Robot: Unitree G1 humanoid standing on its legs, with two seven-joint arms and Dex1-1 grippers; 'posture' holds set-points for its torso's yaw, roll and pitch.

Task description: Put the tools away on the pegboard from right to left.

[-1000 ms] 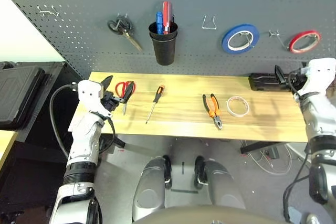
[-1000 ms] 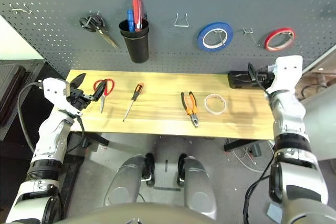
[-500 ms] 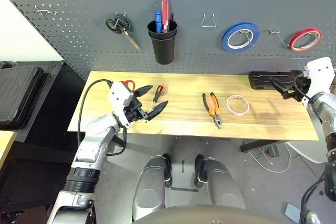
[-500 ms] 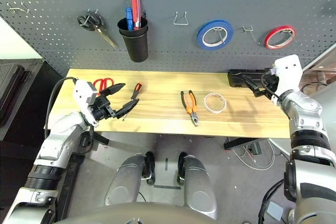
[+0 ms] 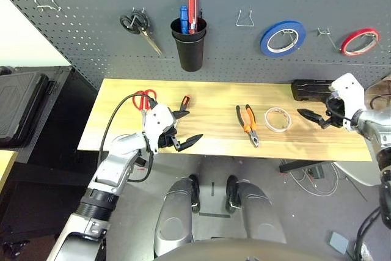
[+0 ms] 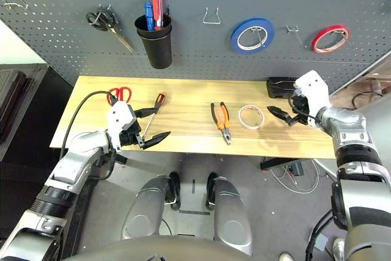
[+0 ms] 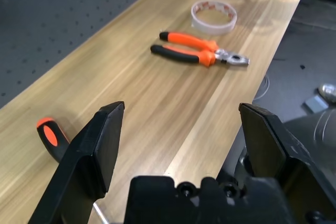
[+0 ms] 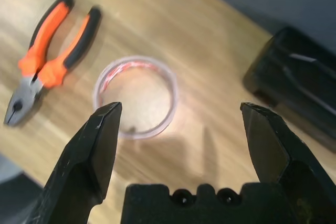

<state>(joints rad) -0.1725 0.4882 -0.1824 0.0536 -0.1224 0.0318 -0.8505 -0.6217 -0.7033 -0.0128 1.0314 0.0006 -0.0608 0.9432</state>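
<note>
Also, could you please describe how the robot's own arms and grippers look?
Both arms are silver-grey with black ribbed bands, white covers near the wrists and a loose black cable outside. The left gripper and the right gripper match: each has two black, angular fingers that narrow toward the tip.

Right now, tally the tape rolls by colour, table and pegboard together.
White: 1, on the table
Blue: 1, on the pegboard
Red: 1, on the pegboard
Total: 3
</note>
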